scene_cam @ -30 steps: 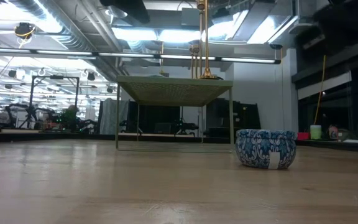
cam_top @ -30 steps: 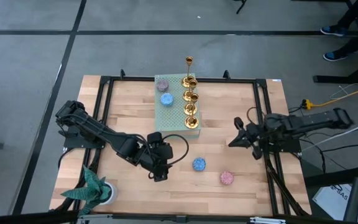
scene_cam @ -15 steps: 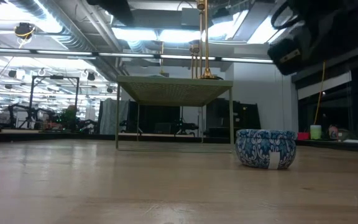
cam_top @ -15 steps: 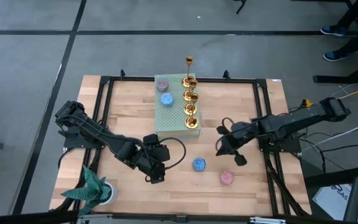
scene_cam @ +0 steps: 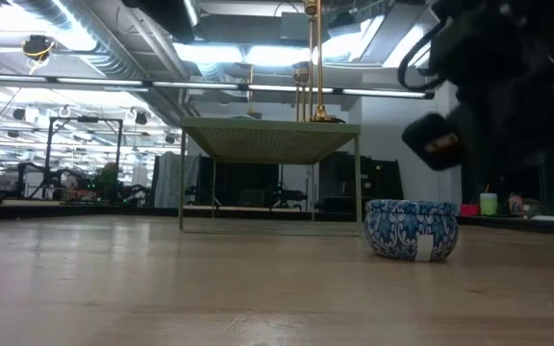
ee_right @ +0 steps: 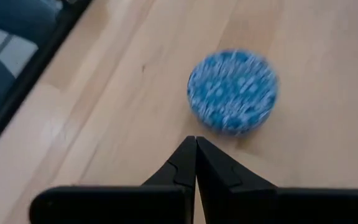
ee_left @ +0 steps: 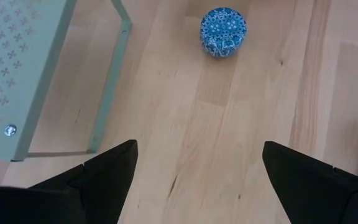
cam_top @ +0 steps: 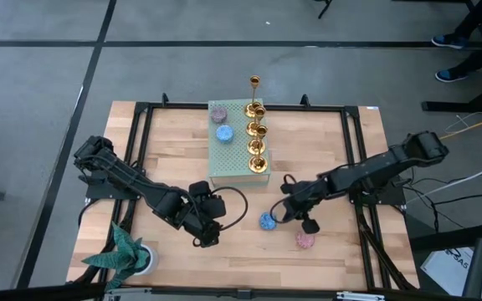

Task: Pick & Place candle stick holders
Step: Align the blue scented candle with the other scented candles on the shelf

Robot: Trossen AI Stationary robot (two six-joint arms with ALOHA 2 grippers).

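Several gold candle stick holders (cam_top: 258, 138) stand by their bases in a row along the right edge of a green perforated stand (cam_top: 234, 155). A taller one (cam_top: 255, 84) stands at the row's far end; its stem also shows in the low view (scene_cam: 312, 58). My right gripper (cam_top: 281, 211) is shut and empty, just right of a blue patterned disc (ee_right: 232, 92) that lies on the table (cam_top: 267, 221). My left gripper (cam_top: 214, 224) is open and empty, left of that disc and near of the stand, pointing toward the disc (ee_left: 223, 31).
A blue disc (cam_top: 223, 132) and a pinkish disc (cam_top: 218, 114) lie on the stand's top. A pink disc (cam_top: 305, 240) lies on the table near the right gripper. A green plant in a white pot (cam_top: 128, 255) stands at the near left corner. Black rails (cam_top: 141, 159) frame the table.
My right gripper has swung from the table's right side toward the left and near, and has come down close to the blue disc on the table. The disc and the candle stick holders have stayed where they were.
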